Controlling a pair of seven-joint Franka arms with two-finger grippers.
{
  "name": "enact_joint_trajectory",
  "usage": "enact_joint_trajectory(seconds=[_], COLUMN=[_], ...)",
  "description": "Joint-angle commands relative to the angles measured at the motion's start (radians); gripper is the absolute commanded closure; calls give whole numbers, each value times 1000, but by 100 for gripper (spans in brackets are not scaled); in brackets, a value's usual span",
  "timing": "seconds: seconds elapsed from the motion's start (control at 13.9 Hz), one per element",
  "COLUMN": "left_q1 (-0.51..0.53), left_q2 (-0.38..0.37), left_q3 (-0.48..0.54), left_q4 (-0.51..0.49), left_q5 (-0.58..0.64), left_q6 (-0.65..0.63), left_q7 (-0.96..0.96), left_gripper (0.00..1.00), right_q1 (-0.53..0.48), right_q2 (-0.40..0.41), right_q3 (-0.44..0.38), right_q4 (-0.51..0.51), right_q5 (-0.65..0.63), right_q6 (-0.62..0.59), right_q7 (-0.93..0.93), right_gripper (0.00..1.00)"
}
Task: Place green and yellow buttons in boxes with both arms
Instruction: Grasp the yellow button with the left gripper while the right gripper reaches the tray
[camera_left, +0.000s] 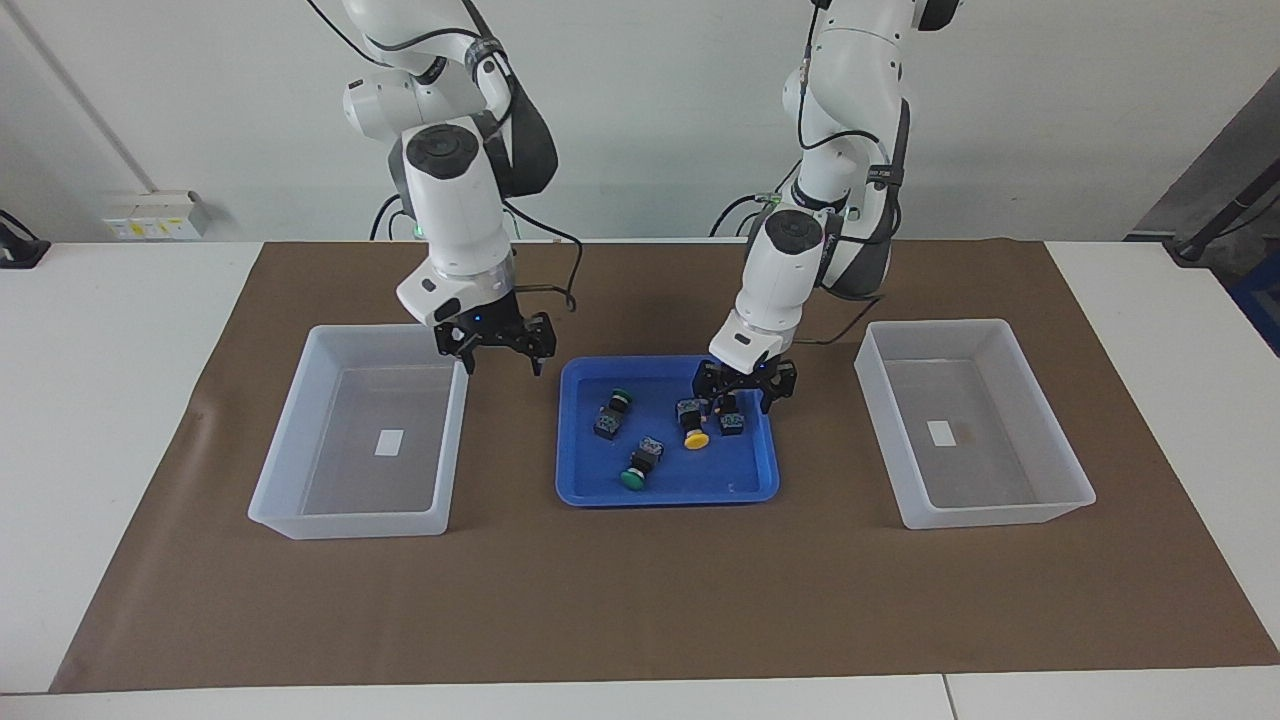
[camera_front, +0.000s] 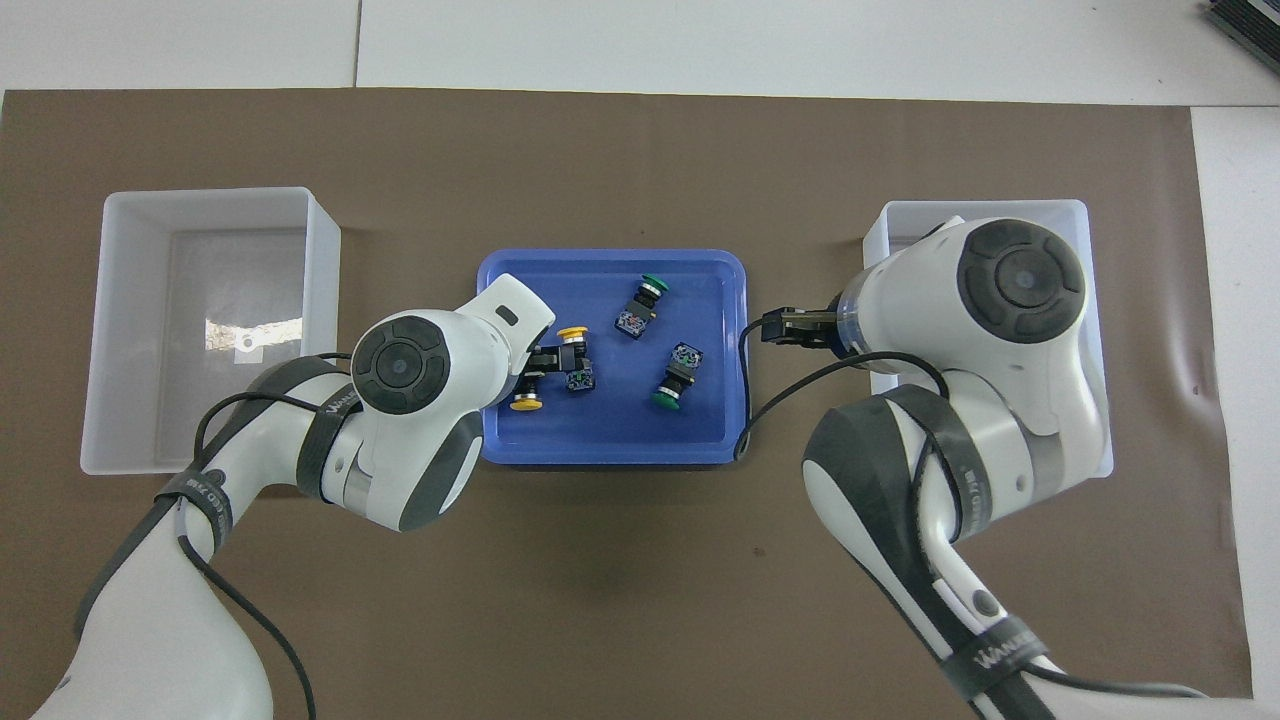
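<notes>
Four buttons lie in a shallow blue tray (camera_left: 665, 495) (camera_front: 610, 455): two green (camera_left: 613, 410) (camera_left: 638, 468) (camera_front: 643, 298) (camera_front: 675, 378) and two yellow (camera_left: 693, 427) (camera_left: 729, 415) (camera_front: 524, 398) (camera_front: 575, 352). My left gripper (camera_left: 740, 404) (camera_front: 548, 362) is open and low in the tray, its fingers on either side of the yellow button nearest the left arm's end. My right gripper (camera_left: 502, 365) (camera_front: 776, 328) is open and empty, up over the mat between the tray and the box (camera_left: 350, 522) (camera_front: 900, 212) at the right arm's end.
The second box (camera_left: 985, 515) (camera_front: 210, 198) stands at the left arm's end of the table. Both boxes hold only a white label. A brown mat (camera_left: 640, 600) covers the table. In the overhead view the right arm hides most of its box.
</notes>
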Motion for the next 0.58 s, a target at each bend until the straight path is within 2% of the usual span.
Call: enact_joint_trajectory(seconds=[0.0, 0.14, 0.36, 0.5], left_q1=[-12, -13, -12, -10], left_q2=[18, 29, 29, 29], left_q3=[14, 14, 13, 13], left_q4=[1, -3, -23, -28], left_q5=[12, 12, 12, 12], left_q6=[24, 36, 36, 32], left_q7=[30, 32, 33, 32], left_gripper=[0, 0, 23, 46], right_q1=[25, 36, 77, 91], right_q2=[51, 82, 119, 134], right_q3=[-4, -3, -4, -4], right_q4=[5, 7, 3, 0], right_q5=[109, 132, 134, 134], right_q6=[76, 114, 169, 196], right_q7=[44, 46, 113, 154], right_gripper=[0, 0, 0, 0])
